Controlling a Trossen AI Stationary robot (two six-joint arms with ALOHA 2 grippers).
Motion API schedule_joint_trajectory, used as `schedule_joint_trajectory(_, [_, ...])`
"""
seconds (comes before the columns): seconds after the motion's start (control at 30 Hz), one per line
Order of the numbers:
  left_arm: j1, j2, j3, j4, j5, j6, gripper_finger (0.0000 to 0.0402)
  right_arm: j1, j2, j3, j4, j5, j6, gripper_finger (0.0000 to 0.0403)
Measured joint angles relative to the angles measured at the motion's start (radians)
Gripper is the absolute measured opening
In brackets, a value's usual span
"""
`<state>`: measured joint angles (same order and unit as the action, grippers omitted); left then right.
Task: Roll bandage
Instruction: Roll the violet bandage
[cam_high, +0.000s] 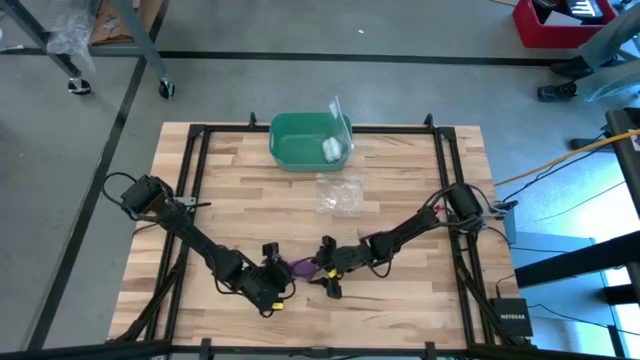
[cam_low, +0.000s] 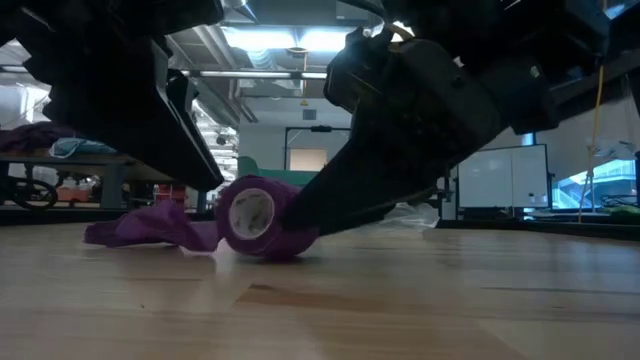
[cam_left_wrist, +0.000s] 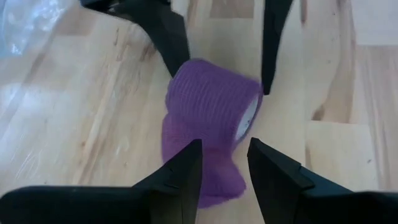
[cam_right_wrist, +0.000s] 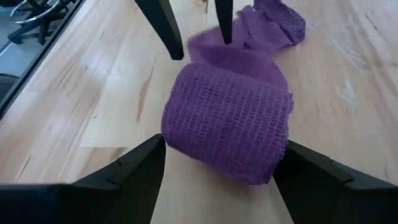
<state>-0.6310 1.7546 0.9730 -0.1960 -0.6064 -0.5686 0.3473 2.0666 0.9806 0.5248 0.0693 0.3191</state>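
The purple bandage lies near the table's front edge, partly wound into a roll. The roll rests on its side on the wood, its open core end facing the low view. A loose tail trails flat from it. My right gripper is open, with one finger at each end of the roll. From the opposite side my left gripper is open a little, its fingers standing over the tail close to the roll. My right gripper comes slanting down from the table's right, with the roll's two ends right beside its fingers' inner faces. Whether they touch the roll, I cannot tell. My left gripper slants down over the tail, and one finger covers the tail's edge. Whether it touches, I cannot tell.
A green bin with a small white roll in it stands at the table's far edge. A clear plastic wrapper lies in the middle. Black frame rails run along the table's sides. Bare wood lies around the bandage.
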Motion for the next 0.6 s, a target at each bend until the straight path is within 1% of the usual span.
schedule_joint_trajectory(0.1, [-0.001, 0.0, -0.001, -0.002, 0.0, -0.01, 0.012, 0.0, 0.002, 0.003, 0.001, 0.0, 0.007, 0.028])
schedule_joint_trajectory(0.27, [0.003, 0.009, -0.001, 0.041, 0.0, -0.008, 0.012, 0.0, 0.002, 0.003, 0.006, 0.0, 0.055, 0.028])
schedule_joint_trajectory(0.43, [0.004, 0.048, -0.001, 0.092, -0.001, 0.0, 0.012, 0.0, 0.002, 0.003, 0.009, 0.0, 0.157, 0.028])
schedule_joint_trajectory(0.6, [0.022, 0.073, 0.0, 0.081, 0.0, -0.009, 0.012, 0.0, 0.002, 0.003, 0.017, 0.003, 0.175, 0.028])
